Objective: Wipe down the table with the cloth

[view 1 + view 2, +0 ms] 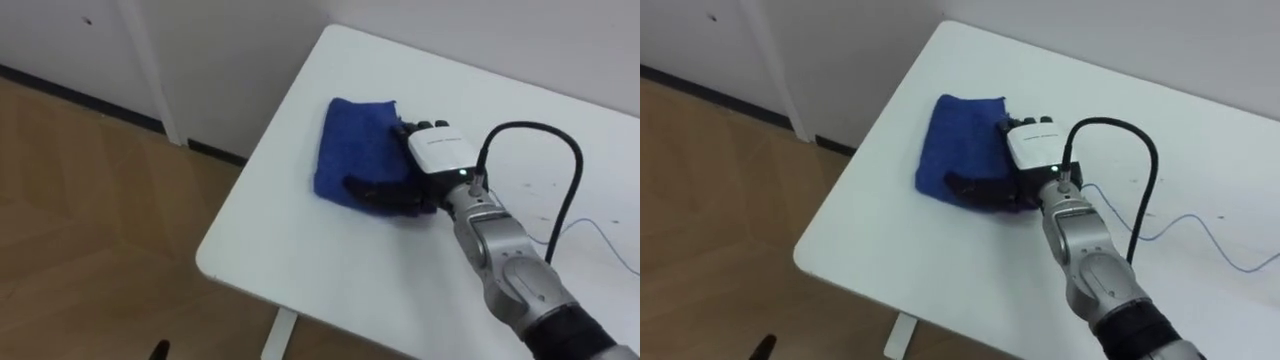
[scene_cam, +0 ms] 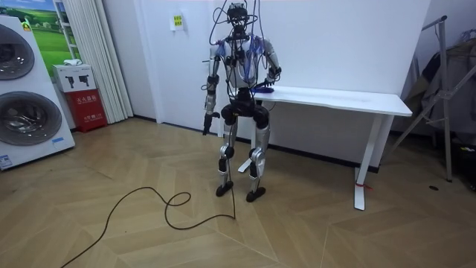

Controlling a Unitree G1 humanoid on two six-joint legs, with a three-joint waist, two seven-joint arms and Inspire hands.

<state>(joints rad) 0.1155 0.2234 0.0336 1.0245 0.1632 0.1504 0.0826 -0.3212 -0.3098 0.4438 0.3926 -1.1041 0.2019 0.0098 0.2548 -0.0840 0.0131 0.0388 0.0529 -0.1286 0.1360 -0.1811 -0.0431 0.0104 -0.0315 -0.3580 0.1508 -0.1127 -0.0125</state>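
Observation:
A blue cloth lies folded flat near the left end of the white table, a short way in from the edge. My right hand rests on the cloth's right part with its fingers stretched flat over the fabric and the thumb lying along the cloth's near edge, so it is open and pressing down. In the room view I stand at the table's left end with the right arm raised to the cloth. My left hand hangs by my side.
A thin blue wire lies on the table to the right of my arm. The table's left edge and near corner drop to wooden floor. Washing machines and a red box stand at the room view's left, a metal rack at its right.

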